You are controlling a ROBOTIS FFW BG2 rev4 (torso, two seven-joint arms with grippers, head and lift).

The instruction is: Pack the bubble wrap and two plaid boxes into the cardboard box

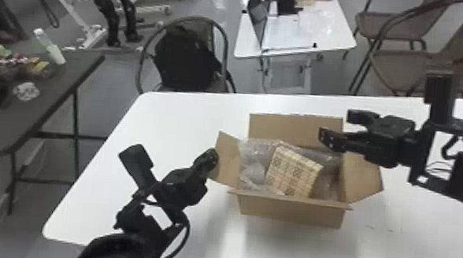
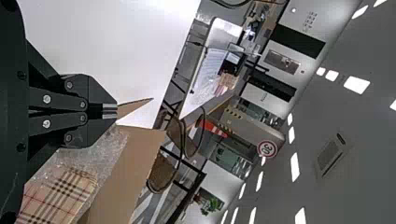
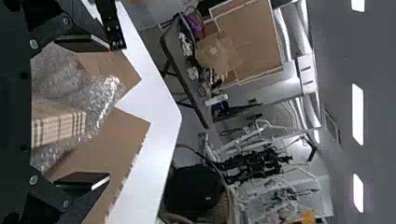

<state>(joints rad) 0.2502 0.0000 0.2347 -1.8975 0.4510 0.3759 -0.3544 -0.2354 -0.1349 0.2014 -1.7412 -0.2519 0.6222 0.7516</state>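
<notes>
While cardboard box (image 1: 291, 212) runs left-right, plaid box (image 1: 293, 171) inside, seemingly tilted

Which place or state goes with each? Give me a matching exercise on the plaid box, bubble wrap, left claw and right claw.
1. Plaid box
2. Bubble wrap
3. Left claw
4. Right claw

A. Fingers apart, toward the right side of the cardboard box
B. Clear and crinkled, inside the cardboard box
C. Fingers closed, at the left flap
D. Tan with crossing dark lines, inside the cardboard box

Pairs: 1-D, 2-B, 3-C, 4-A
</notes>
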